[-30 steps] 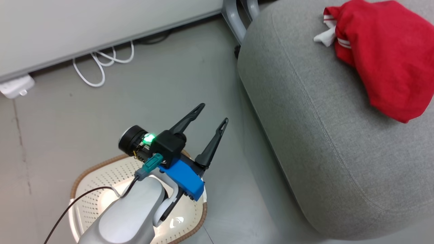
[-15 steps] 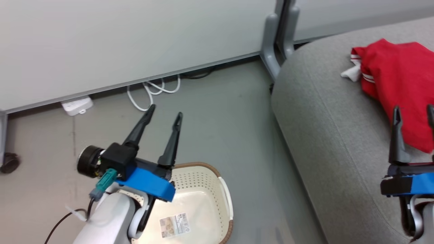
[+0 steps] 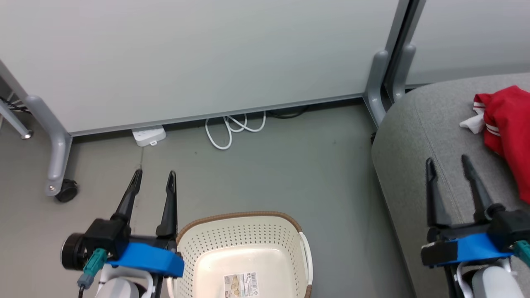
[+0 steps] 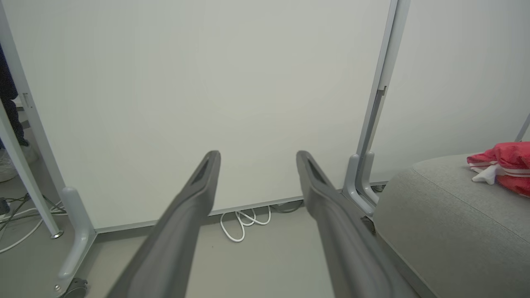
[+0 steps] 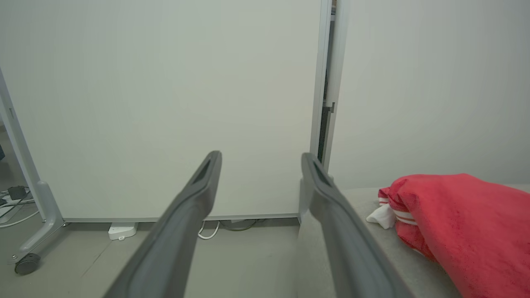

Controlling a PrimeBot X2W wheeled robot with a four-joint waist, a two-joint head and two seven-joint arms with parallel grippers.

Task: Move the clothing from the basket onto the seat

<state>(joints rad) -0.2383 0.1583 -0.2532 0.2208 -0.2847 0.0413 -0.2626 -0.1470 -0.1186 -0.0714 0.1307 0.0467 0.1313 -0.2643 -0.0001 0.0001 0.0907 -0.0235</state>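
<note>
Clothing [image 3: 507,124] lies on the seat [image 3: 414,140] as one red bundle with white trim and thin white stripes at its left end. I count one heap, and I cannot tell how many garments are bunched into it. It sits on the seat's right part and is cut by the right edge of my head view. I see one seat, light grey with a stitched seam. I also see one basket [image 3: 242,216], which stands on the floor [image 3: 331,186] left of the seat and apart from it, at the bottom of the head view. The part of its bottom I can see carries one printed label [image 3: 242,284].

I have two tools, each with two long dark fingers. My left tool [image 3: 155,171] shows just left of the basket's rim, with the floor behind it, and its fingers are spread wide with nothing between them. My right tool [image 3: 446,159] hangs over the seat's left part, near the bundle but apart from it, and it too is wide and grips nothing.

Behind, two pale panels [image 3: 186,62] meet at one grey post [image 3: 379,78]. At the foot of the left panel lie one coiled white cable [image 3: 232,130] and one white power strip [image 3: 148,135]. One black caster [image 3: 66,191] stands further left.
</note>
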